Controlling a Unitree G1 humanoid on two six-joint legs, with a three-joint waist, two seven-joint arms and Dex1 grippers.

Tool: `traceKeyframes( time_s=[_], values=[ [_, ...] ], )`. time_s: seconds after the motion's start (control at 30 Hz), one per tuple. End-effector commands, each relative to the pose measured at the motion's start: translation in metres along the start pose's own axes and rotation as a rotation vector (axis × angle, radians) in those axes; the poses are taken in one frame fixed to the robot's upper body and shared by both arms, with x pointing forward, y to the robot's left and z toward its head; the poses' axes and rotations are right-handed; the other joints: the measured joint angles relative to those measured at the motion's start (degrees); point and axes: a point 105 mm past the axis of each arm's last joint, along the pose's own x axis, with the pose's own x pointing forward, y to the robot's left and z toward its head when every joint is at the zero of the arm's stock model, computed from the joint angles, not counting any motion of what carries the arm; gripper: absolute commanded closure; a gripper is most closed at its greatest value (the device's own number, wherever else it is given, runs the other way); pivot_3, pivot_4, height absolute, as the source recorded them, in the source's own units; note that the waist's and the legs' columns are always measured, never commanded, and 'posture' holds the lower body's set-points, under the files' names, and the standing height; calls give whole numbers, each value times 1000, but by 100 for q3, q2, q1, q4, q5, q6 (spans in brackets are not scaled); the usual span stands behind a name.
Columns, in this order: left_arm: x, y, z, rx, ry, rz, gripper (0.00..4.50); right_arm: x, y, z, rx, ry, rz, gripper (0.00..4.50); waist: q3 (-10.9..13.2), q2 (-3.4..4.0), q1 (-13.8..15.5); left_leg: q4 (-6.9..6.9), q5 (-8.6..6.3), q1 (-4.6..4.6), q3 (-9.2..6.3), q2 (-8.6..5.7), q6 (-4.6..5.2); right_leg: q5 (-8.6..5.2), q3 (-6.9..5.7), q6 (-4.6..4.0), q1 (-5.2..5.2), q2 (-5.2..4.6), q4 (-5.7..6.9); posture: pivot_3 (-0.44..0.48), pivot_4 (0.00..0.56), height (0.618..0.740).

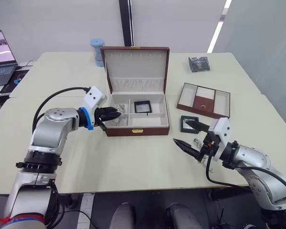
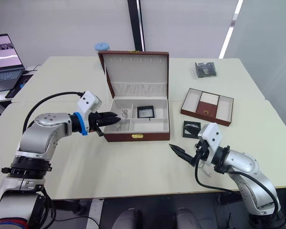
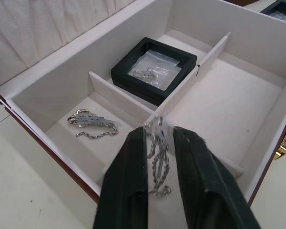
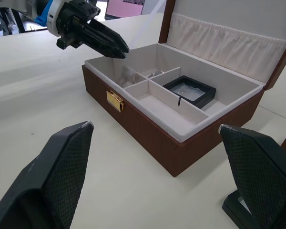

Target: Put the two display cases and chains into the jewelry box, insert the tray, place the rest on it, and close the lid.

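The jewelry box (image 1: 137, 130) stands open at the table's middle with its lid (image 1: 136, 62) upright. One display case (image 3: 154, 70) lies in a back compartment, and a silver chain (image 3: 91, 125) lies in the back left one. My left gripper (image 1: 118, 113) hangs over the box's front left corner, shut on a second chain (image 3: 158, 152) that dangles between its fingers. The other display case (image 2: 191, 128) rests on the table right of the box. Just in front of it my right gripper (image 1: 190, 135) is wide open and holds nothing. The tray (image 1: 203, 99) sits at the right.
A blue cylindrical container (image 1: 97, 51) stands behind the box's left corner. A small black item (image 1: 199, 63) lies at the back right. A laptop (image 1: 1, 57) sits on a side table at far left. A small silvery piece (image 1: 196, 142) lies under the right gripper.
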Motion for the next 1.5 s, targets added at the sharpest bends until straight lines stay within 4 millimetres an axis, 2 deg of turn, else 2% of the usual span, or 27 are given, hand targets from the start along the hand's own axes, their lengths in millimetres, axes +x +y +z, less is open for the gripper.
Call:
traceKeyframes(
  time_s=[0.03, 0.17, 0.27, 0.4, 0.5, 0.57, 0.73, 0.87, 1.0, 1.13, 1.5],
  values=[
    [-8, 2, 9, 9, -41, 11, 2145, -3, -1, 10, -39, -27, 2, 0, 0, 0, 0, 0, 0, 0, 0, 0, 0, 0, 0, 0, 0, 0, 0, 0, 150, 740],
    [-13, 3, 6, -34, -60, 8, 998, -6, -5, 8, -36, -17, -7, 0, 0, 0, -1, 0, 0, 0, -1, 2, 0, 0, -1, 0, -1, -1, 0, 0, 150, 740],
    [-27, 2, 7, -80, -92, -6, 32, -18, -17, 9, -19, -16, -44, 0, 0, 0, -1, 0, 0, 0, 0, 0, 0, 0, 0, 0, 0, -1, 0, 0, 150, 740],
    [-52, 9, -1, -118, -103, 6, 32, -39, -35, 7, -10, 13, -82, 0, 0, 0, -3, 0, 0, 2, 2, 2, 0, 0, 1, 0, 0, -5, 0, 0, 150, 740],
    [-82, 19, -17, -150, -82, 57, 32, -64, -53, -4, -9, 90, -115, 0, 1, 1, -9, -2, 0, 3, -1, 6, 0, 0, -1, -1, 1, -7, 0, 0, 150, 740],
    [-94, 22, -23, -173, -73, 83, 32, -75, -59, -8, -10, 122, -123, 0, 1, 2, -1, -3, 0, 4, 4, 6, 1, 0, 2, -1, 0, -8, -1, 0, 150, 740],
    [-139, 28, -58, -192, 42, 201, 32, -112, -83, -20, -8, 233, -176, 0, 2, 4, -11, -3, -1, 8, 8, 6, 2, 0, 5, -1, 2, -15, -2, 0, 150, 740],
    [-169, 33, -77, -194, 86, 312, 32, -130, -95, -26, -4, 287, -205, 0, 2, 4, -1, -4, -1, 8, 4, 10, 2, 0, 1, -2, 2, -17, -2, 0, 150, 740],
    [-194, 35, -97, -214, 144, 394, 32, -140, -102, -33, 18, 315, -227, 0, 2, 4, -2, -4, -1, 9, 6, 7, 2, 0, 3, -2, 2, -21, -2, 0, 150, 740],
    [-206, 32, -107, -232, 164, 429, 32, -143, -106, -37, 22, 321, -240, 0, 2, 4, -3, -5, -1, 8, 8, 8, 2, 0, 4, -2, 1, -22, -3, 0, 150, 740],
    [-206, 24, -112, -243, 167, 432, 32, -140, -112, -37, 13, 315, -241, 0, 3, 5, -3, -8, -2, 9, 9, 8, 2, 0, 4, -2, 1, -23, -4, 0, 150, 740]
  ],
)
